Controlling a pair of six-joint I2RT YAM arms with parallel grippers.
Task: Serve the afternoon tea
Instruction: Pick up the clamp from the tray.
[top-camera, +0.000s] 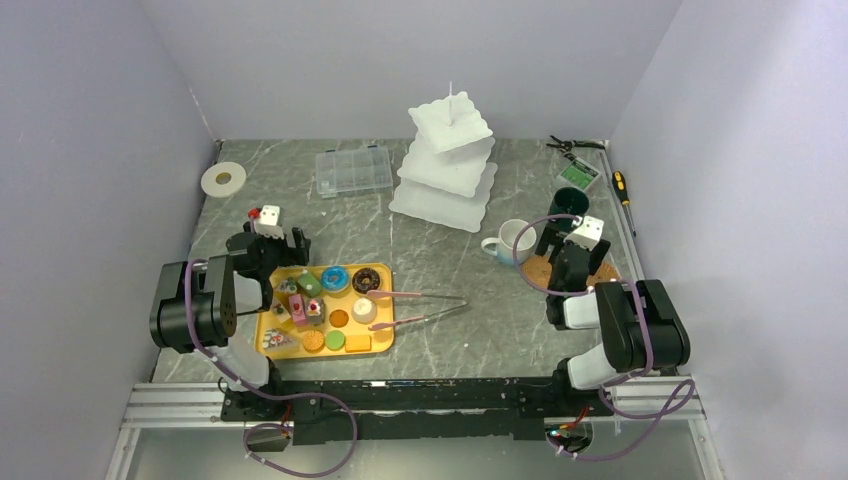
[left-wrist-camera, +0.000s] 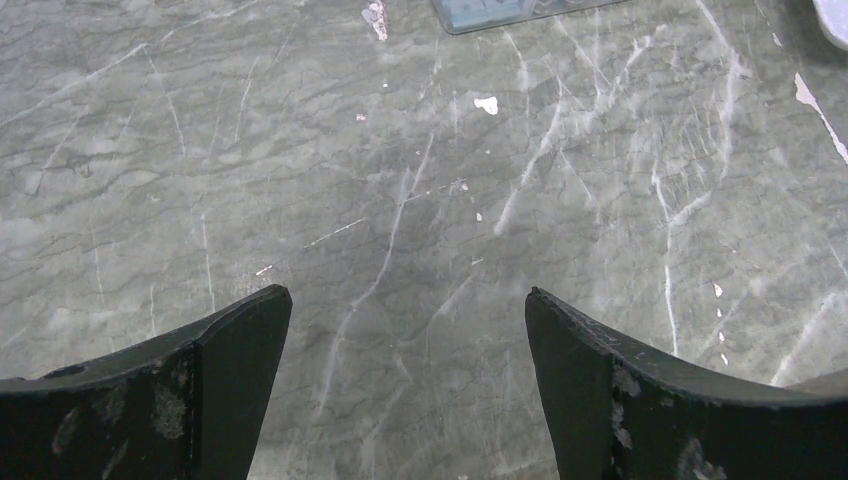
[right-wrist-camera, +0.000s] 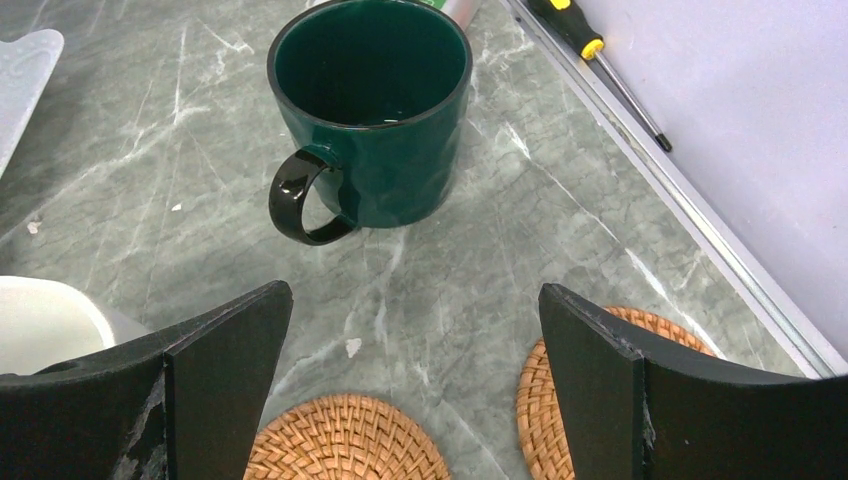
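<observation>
Coasters lie right under my right gripper (right-wrist-camera: 415, 310): one coaster (right-wrist-camera: 345, 440) shows between my fingers and a second coaster (right-wrist-camera: 670, 335) peeks out behind the right finger. That gripper is spread wide and holds nothing. Just beyond it stands the dark-green mug (right-wrist-camera: 400, 170), upright and empty, on the bare table (left-wrist-camera: 400, 150) and on neither coaster. Its handle is turned back toward me, which should make it easy to pinch. The white mug (top-camera: 515, 240) stands just left of the coasters, between them and the stand (top-camera: 445, 165). Whether it touches the nearer coaster I can't quite tell from above. I judge I hang here because each mug wants a coaster under it, and this arm is the one within reach.

My left gripper (left-wrist-camera: 408, 320) is wide as well and empty, pointing at plain marble by the far-left corner of the yellow tray (top-camera: 262, 325). The pastries (top-camera: 330, 300) all lie in that tray: donuts, biscuits, cake slices. I see none on the white stand, which waits at the back, well apart from them. Pink tongs (top-camera: 420, 308) rest with one end on the tray's right side and the other out on the table, probably handy for lifting. Serving looks barely begun.
</observation>
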